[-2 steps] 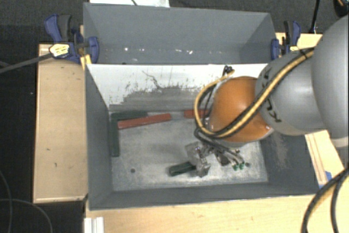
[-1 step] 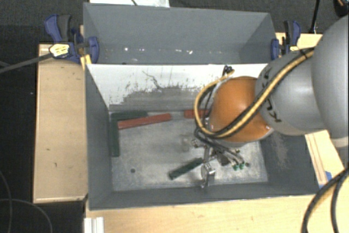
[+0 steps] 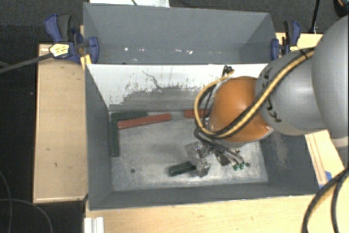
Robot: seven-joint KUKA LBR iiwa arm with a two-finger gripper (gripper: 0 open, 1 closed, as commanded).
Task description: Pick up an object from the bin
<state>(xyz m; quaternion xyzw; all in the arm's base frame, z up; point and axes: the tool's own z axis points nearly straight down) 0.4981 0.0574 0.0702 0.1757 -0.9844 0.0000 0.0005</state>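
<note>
My gripper [image 3: 203, 162] is down near the bin floor, towards the front and a little right of centre. A small dark green block [image 3: 181, 169] lies flat on the floor just to its left, and the block's right end meets the gripper's tip. I cannot tell whether the block is gripped. A long red-brown bar [image 3: 145, 121] lies along the back of the floor, well away from the gripper.
A dark green bar [image 3: 114, 138] lies along the left wall, with a second green piece [image 3: 128, 115] at the back left corner. A short reddish piece [image 3: 191, 113] shows at the back wall beside the arm's orange cover. The arm covers the right part of the floor.
</note>
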